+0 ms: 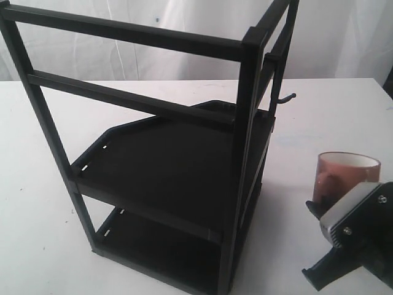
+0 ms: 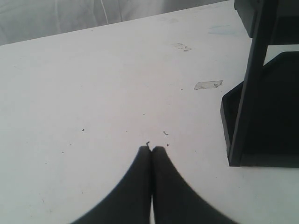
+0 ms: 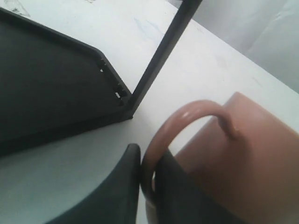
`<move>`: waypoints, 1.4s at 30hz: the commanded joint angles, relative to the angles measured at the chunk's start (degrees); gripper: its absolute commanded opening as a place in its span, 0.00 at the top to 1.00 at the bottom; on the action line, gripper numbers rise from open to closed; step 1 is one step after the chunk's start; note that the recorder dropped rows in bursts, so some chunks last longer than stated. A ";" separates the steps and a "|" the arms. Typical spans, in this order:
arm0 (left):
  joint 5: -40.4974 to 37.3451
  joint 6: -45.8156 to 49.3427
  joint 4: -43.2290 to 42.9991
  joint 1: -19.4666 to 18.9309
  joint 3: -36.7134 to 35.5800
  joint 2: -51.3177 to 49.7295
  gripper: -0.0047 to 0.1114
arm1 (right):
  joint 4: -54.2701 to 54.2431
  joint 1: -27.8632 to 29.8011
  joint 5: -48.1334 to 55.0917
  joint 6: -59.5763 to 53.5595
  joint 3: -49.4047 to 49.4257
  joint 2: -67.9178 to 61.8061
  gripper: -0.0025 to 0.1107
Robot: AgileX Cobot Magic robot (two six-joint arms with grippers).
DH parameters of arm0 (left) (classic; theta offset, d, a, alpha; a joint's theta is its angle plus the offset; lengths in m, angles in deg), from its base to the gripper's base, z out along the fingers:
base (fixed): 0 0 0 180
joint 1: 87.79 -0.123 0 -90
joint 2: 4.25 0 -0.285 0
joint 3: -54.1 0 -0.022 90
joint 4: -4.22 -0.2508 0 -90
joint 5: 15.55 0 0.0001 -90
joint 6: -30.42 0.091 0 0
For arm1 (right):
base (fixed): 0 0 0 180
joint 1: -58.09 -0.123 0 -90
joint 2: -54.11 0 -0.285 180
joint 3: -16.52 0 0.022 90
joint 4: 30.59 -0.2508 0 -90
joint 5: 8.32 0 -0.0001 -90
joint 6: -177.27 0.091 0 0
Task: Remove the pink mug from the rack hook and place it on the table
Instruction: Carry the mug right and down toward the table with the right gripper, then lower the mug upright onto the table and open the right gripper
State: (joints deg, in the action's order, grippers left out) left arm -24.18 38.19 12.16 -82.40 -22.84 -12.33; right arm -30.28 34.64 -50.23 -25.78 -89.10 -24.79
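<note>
Nearest the exterior camera, we note the jaws of the right arm [image 1: 361, 236] clamped on the loop handle [image 3: 187, 116] of the salmon-pink cylindrical mug [image 1: 347, 175], one jaw on either side of the loop. The mug is upright, mouth up, low over the broad white desk [image 1: 331, 123], to the right of the tall black square-bar rack [image 1: 184, 166]; we cannot tell whether its base touches. Farther back, the thin black metal hook [image 1: 286, 98] on the post sits higher, well apart from the mug. The left arm's jaws are pressed together over the desk near the rack's foot.

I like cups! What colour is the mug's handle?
Salmon-pink handle, clearest in the right wrist view.
</note>
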 commanded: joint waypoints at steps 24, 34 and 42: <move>0.04 -0.10 0.34 -0.11 -0.28 0.29 0.96 | -3.15 0.10 -16.43 -4.10 -4.14 -25.15 0.98; 0.04 -0.10 0.34 -0.11 -0.28 0.29 0.96 | -3.15 0.10 -15.99 -4.10 -5.86 -31.64 0.97; 0.04 -0.10 0.34 -0.11 -0.28 0.29 0.96 | -3.15 0.10 -16.85 -4.10 -5.86 -32.75 0.80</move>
State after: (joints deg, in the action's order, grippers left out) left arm -24.18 38.19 12.16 -82.40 -22.84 -12.33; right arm -33.32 34.64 -67.90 -30.30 -95.06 -57.19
